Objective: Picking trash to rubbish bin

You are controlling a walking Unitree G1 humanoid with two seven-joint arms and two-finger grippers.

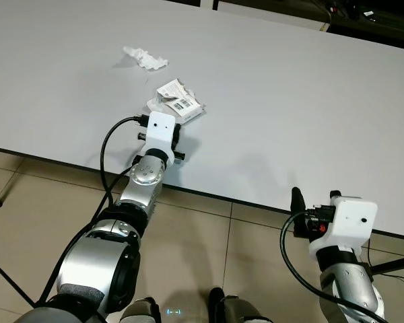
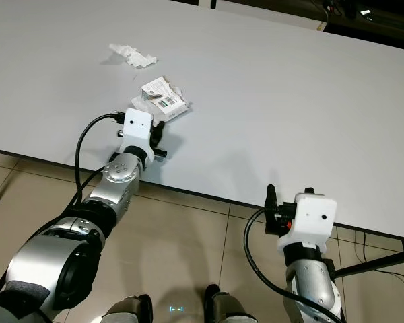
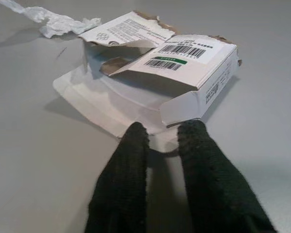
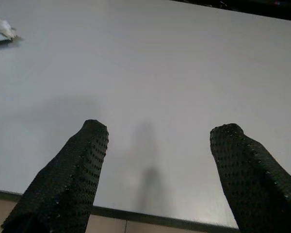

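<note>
A torn white cardboard box (image 1: 178,102) with barcode labels lies on the grey table (image 1: 303,94) near its front edge. In the left wrist view its open flap and clear plastic edge (image 3: 150,128) lie at my fingertips. My left gripper (image 3: 163,132) is nearly closed there, with nothing held between the two black fingers. A crumpled white tissue (image 1: 145,58) lies on the table just beyond the box. My right gripper (image 4: 160,131) stands open at the table's front edge, far right of the box, with nothing between its fingers.
The table's front edge (image 1: 209,196) runs across the view, with tiled floor (image 1: 27,202) below it. Dark furniture and cables (image 1: 363,17) stand past the far edge. Wide bare tabletop lies to the right of the box.
</note>
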